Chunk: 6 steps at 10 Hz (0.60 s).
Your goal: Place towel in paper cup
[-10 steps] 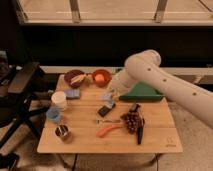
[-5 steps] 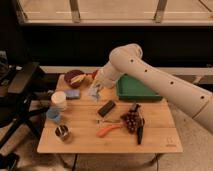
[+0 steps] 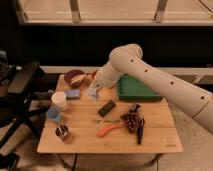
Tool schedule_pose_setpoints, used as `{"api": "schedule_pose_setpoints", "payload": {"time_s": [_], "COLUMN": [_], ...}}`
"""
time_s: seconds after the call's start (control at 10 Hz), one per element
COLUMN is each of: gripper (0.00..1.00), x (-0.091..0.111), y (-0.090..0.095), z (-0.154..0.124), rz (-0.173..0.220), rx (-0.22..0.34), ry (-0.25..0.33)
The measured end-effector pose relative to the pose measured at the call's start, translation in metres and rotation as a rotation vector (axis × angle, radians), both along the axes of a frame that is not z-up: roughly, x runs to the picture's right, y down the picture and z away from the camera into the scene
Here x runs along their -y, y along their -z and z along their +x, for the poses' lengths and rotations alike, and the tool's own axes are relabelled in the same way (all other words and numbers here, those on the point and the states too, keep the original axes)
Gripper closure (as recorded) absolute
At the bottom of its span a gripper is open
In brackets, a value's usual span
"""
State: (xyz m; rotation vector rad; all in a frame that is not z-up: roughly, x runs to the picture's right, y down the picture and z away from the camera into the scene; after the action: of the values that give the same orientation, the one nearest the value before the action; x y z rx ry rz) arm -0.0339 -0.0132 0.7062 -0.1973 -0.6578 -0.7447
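The gripper [image 3: 98, 84] hangs over the rear centre of the wooden worktop [image 3: 155, 135], clamped on the pale blue cloth towel [image 3: 93, 92], which dangles beneath it. The white paper cup [image 3: 59, 99] stands near the left edge, well apart. Pickup appears complete; transfer and release are not yet done.

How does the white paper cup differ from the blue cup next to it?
The white paper cup looks larger than the blue cup, and pale rather than blue. It stands farther back; the blue cup is nearer the front edge. Both are upright at the left of the table. The gripper, holding the towel, hangs to their right.
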Motion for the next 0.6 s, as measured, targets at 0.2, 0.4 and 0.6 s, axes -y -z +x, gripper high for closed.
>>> {"api": "schedule_pose_setpoints", "payload": {"time_s": [0.2, 0.4, 0.6], "gripper": [1.00, 1.00, 1.00], "x": [0.002, 0.001, -0.006], "y": [0.006, 0.011, 0.016], "z": [-0.032, -0.073, -0.123], "rz": [0.023, 0.035, 0.036], "rx": [0.056, 0.113, 0.179], "ry": [0.040, 0.074, 0.117]}}
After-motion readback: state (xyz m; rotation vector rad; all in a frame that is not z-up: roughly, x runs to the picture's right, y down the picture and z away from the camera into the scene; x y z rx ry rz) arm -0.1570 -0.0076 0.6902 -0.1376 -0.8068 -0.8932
